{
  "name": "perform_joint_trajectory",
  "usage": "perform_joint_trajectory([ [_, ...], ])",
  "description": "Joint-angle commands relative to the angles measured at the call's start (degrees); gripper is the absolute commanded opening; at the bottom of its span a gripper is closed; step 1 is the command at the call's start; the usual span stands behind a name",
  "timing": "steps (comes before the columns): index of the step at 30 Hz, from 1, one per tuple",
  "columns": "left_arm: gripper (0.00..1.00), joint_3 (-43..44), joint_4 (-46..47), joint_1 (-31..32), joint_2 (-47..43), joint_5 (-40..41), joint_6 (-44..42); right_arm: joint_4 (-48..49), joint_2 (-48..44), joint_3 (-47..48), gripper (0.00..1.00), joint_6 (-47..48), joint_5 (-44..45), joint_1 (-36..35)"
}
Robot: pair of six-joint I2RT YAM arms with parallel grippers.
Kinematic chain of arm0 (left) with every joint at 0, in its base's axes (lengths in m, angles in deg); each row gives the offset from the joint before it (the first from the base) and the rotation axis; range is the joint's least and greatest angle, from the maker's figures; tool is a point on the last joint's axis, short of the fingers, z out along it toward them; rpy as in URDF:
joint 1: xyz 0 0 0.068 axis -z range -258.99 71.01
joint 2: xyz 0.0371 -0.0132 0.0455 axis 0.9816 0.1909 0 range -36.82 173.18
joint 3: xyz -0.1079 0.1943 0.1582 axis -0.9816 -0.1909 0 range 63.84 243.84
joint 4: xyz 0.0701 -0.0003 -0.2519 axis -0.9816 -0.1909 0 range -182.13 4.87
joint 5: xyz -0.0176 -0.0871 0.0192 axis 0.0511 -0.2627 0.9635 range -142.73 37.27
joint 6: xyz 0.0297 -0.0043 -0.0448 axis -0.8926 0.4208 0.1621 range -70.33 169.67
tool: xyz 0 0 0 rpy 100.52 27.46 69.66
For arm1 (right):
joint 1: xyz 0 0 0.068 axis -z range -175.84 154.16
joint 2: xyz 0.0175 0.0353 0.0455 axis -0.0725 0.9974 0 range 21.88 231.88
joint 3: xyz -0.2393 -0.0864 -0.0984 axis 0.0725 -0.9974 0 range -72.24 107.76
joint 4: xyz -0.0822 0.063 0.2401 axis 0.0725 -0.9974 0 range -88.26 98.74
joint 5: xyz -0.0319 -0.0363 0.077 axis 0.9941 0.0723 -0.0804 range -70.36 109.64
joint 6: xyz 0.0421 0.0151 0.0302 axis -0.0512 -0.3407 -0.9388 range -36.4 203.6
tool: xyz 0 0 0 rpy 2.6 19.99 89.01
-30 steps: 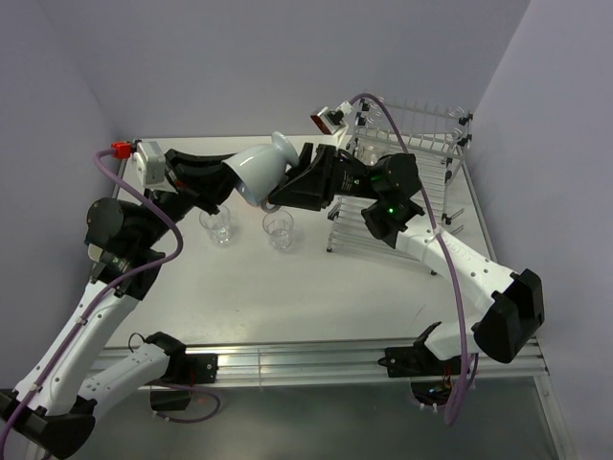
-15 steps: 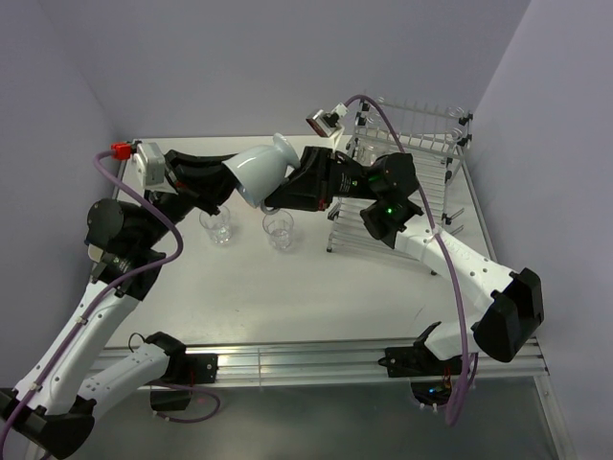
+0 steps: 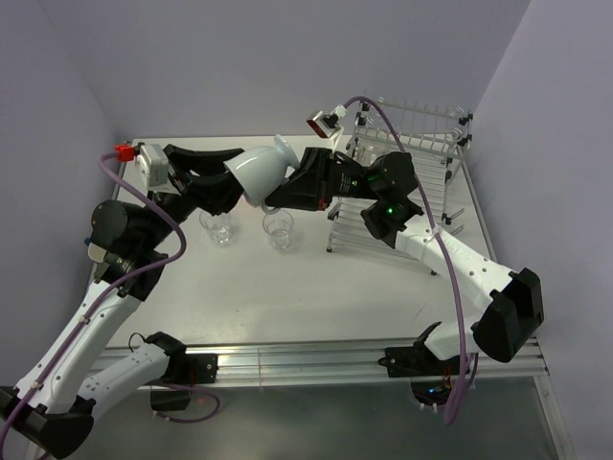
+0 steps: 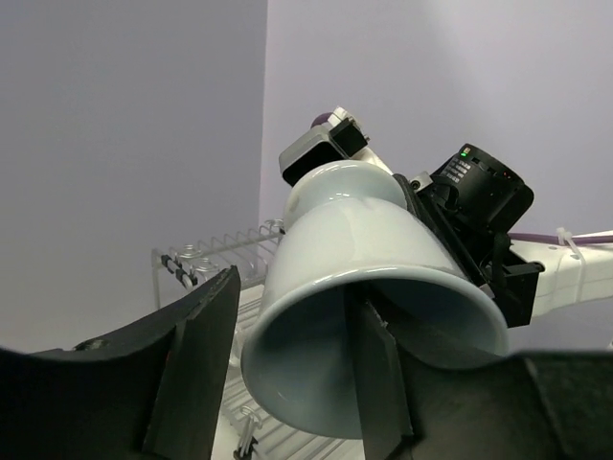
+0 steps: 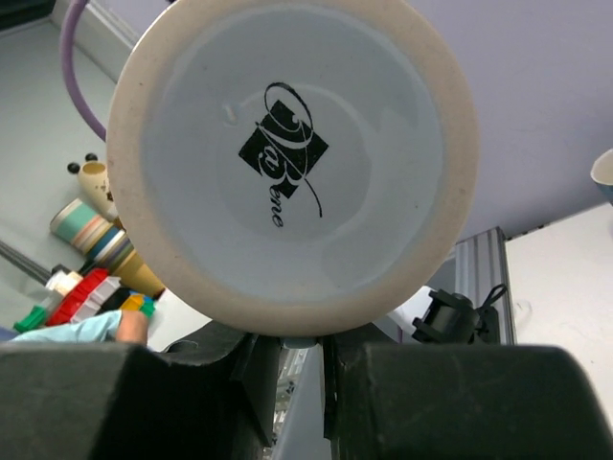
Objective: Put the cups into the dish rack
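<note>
The left gripper has spread wide at the cup, upper centre. The right gripper pinches it.

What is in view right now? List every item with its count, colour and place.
white cup: one, white, held in the air on its side, left of the rack
glasses: two, clear, upright on the table beneath the cup
rack: one, silver wire with black corners, far right of the table
table: one, white, under everything
arms: two, white with black joints, reaching in from the near edge
left claw: one, black, open, one finger inside the cup's mouth, the other outside and apart from it
right claw: one, black, shut on the cup near its base
</note>
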Motion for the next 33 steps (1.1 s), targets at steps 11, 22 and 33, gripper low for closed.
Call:
perform_joint_trajectory([
  [11,0.79,-2.18,-1.73,0.16,-1.94,3.07,-1.53,3.66,-2.74,0.22,0.0,1.34,3.37,6.74],
  [22,0.95,-4.03,-13.33,-0.1,-4.14,7.19,-2.93,-20.03,-15.12,-9.97,0.0,27.72,8.53,20.53],
  [33,0.99,4.59,-31.18,-0.72,3.68,10.28,-2.85,-53.12,-28.05,-19.36,0.0,63.12,45.44,27.93],
])
